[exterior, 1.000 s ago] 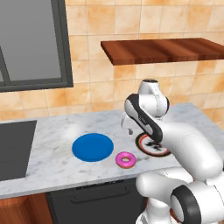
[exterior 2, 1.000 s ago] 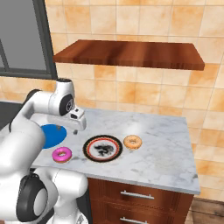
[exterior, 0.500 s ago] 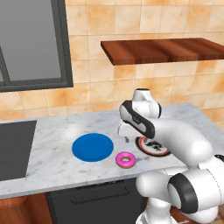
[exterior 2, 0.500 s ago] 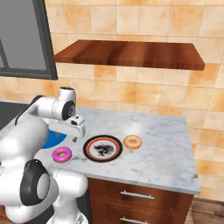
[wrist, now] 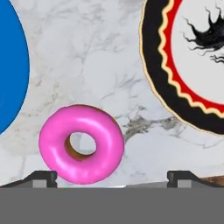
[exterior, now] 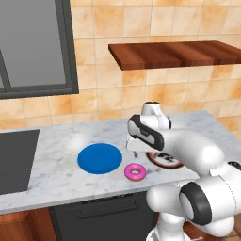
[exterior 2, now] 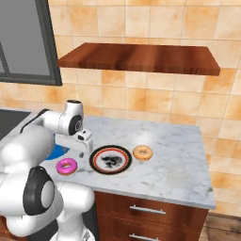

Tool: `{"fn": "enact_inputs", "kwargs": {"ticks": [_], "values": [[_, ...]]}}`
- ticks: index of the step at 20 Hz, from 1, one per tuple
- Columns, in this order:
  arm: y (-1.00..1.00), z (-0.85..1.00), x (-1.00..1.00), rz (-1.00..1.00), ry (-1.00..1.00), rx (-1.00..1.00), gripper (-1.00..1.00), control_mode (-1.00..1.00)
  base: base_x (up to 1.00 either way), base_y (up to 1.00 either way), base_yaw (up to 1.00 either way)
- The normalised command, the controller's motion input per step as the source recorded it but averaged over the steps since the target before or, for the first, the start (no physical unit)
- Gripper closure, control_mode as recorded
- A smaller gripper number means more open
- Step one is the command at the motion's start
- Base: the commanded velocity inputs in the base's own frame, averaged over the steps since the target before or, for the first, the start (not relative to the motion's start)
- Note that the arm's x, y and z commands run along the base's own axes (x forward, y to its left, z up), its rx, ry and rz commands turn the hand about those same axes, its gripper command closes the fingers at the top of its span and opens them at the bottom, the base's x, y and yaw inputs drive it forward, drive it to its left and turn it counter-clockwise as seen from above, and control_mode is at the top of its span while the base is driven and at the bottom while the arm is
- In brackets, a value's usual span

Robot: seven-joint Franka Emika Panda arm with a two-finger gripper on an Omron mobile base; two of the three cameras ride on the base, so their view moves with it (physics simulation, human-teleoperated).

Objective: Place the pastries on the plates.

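Currently the gripper [wrist: 112, 177] hangs over the marble counter [exterior: 56, 167], its fingers spread wide on either side of the hand view, nothing between them. The pink donut [wrist: 81, 143] lies on bare marble near the counter's front edge, between the blue plate [exterior: 100, 158] and the dark-rimmed plate [exterior 2: 110, 159]; the orange-tan donut [exterior 2: 142, 152] sits just beside that plate, toward the counter's right end. Neither pastry is on a plate yet. To grasp well, the gripper should probably shift toward the blue plate until the pink ring is centred between the tips, then descend straight so the fingers close across its body rather than clip one side. Compared with a second ago, the hand has dropped lower and swung toward the pink donut.
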Motion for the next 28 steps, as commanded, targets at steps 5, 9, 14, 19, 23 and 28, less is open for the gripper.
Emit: {"fn": "enact_inputs", "kwargs": {"ticks": [5,9,14,19,23,28], "values": [[0.0,-0.4,0.0,-0.03,0.0,0.0,-1.0,-1.0,0.0,0.0,0.0],[0.03,-0.36,0.0,-0.01,0.0,0.0,-1.0,-1.0,0.0,0.0,0.0],[0.04,-0.36,0.0,0.0,0.0,0.0,-1.0,-1.0,0.0,0.0,0.0],[0.09,-0.31,0.0,0.0,0.0,0.0,-1.0,-1.0,0.0,0.0,0.0],[0.07,-0.28,-0.01,0.0,0.0,0.0,-1.0,-1.0,0.0,0.0,0.0],[0.0,-0.13,0.0,0.0,0.0,0.0,1.0,-1.0,0.0,0.0,0.0]]}}
